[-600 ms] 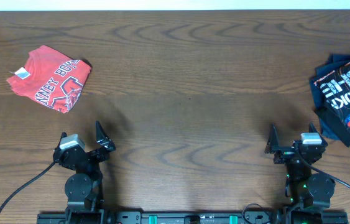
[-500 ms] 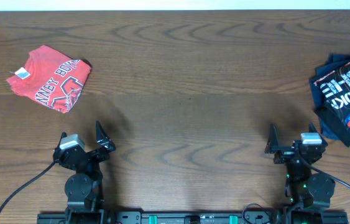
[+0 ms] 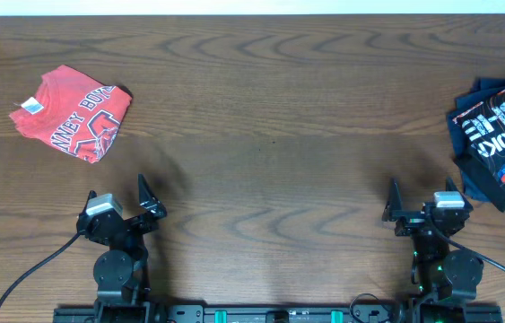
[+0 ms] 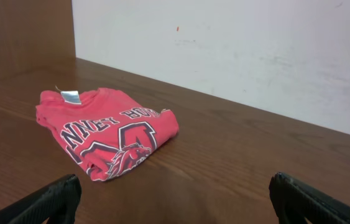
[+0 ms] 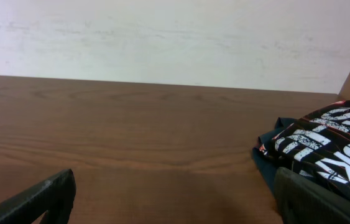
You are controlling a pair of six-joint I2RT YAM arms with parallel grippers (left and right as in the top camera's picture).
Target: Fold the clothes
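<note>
Overhead only: T-shirt (image 3: 74,112) and navy garments (image 3: 501,144)

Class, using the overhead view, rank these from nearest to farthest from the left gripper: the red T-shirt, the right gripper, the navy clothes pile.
1. Red T-shirt, up and to the left of the left gripper.
2. Right gripper, level with it, off to the right.
3. Navy clothes pile, at the far right edge.
</note>
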